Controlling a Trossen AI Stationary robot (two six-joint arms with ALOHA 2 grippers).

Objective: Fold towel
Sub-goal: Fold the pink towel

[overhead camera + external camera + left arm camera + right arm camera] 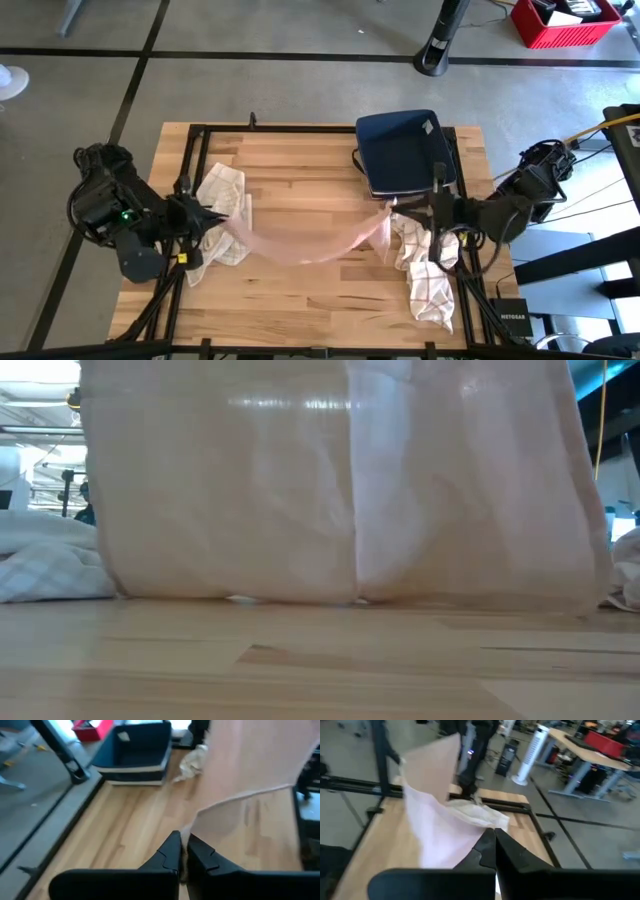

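Across the middle of the high view, a pale pink towel (300, 240) is hanging stretched between the two arms, sagging in a shallow curve toward the lower part of the frame. At centre left, the left gripper (212, 213) is pinching one end with its fingers closed on the cloth; at centre right, the right gripper (398, 207) is pinching the other end in the same way. In the low view the towel (340, 490) is filling most of the frame as a hanging sheet, its lower edge appearing to be brushing the wooden table (300, 160).

Hazards, as judged from this pose: each hold is taking in only a narrow bit of cloth, so a quick pull apart is likely to be tugging an end free. The dragging lower edge may be bunching as the arms travel, giving a skewed fold. Checked white cloths (222, 195) are lying heaped just beside the left gripper, with another heap (428, 282) at lower right, and a dark blue bin (405, 150) is sitting at upper right; the swinging towel could be snagging any of these.
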